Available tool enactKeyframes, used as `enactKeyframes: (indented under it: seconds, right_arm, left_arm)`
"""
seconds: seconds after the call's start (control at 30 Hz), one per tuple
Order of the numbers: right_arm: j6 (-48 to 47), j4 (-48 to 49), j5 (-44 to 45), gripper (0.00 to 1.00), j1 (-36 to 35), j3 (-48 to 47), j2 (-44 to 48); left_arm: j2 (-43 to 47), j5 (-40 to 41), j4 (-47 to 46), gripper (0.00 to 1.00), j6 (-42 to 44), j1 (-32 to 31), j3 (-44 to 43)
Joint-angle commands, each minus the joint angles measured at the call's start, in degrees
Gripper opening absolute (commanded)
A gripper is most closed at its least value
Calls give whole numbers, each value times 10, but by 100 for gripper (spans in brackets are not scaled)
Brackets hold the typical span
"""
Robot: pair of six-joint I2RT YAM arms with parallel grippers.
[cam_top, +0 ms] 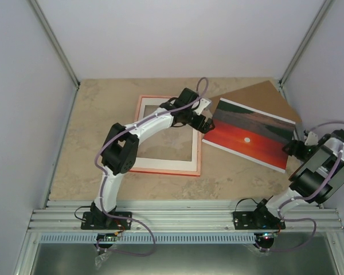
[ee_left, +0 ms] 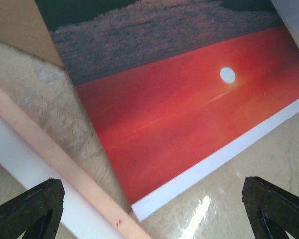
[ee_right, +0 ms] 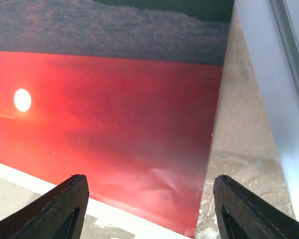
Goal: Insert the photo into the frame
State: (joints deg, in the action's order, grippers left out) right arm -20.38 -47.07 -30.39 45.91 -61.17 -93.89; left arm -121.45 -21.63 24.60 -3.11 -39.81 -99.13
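Observation:
The photo (cam_top: 249, 134), a red sunset with a white sun and white border, lies face up at the right, partly on a brown cardboard board (cam_top: 264, 96). The frame (cam_top: 160, 170) lies flat at centre-left, showing a pale orange-pink rim with a white inner band. My left gripper (cam_top: 202, 123) is open and empty over the photo's left corner, between frame and photo. In the left wrist view it (ee_left: 152, 214) straddles the photo's (ee_left: 179, 114) corner and the frame's rim (ee_left: 55, 159). My right gripper (cam_top: 291, 148) is open; in the right wrist view it (ee_right: 149, 209) hovers over the photo's (ee_right: 114, 124) right corner.
The cardboard board (ee_left: 20, 25) sticks out behind the photo toward the back right corner. White walls enclose the table (cam_top: 103, 114) on three sides; the right wall (ee_right: 274, 74) is close to my right gripper. A metal rail (cam_top: 183, 217) runs along the near edge.

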Motion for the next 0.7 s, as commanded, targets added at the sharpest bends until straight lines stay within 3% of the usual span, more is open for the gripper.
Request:
enactKeyframes:
  seconds: [0.0,0.17,0.37,0.67]
  right_arm:
    - [50,81,22,71,8,40,25]
    - [61,96,28,71,8,46,-5]
    - [76,91,28,71,8,21,-44]
    - [75,86,28,66,-17,15,-67]
  left_arm:
    - [-40,-21,-24,99,-29,-6,-58]
    - [-109,-2,-21,99,-88,-41,-134]
    - [-181,128,-18,100,-195,-72,-201]
    - [-215,249,-6,99,-232,-68,-213]
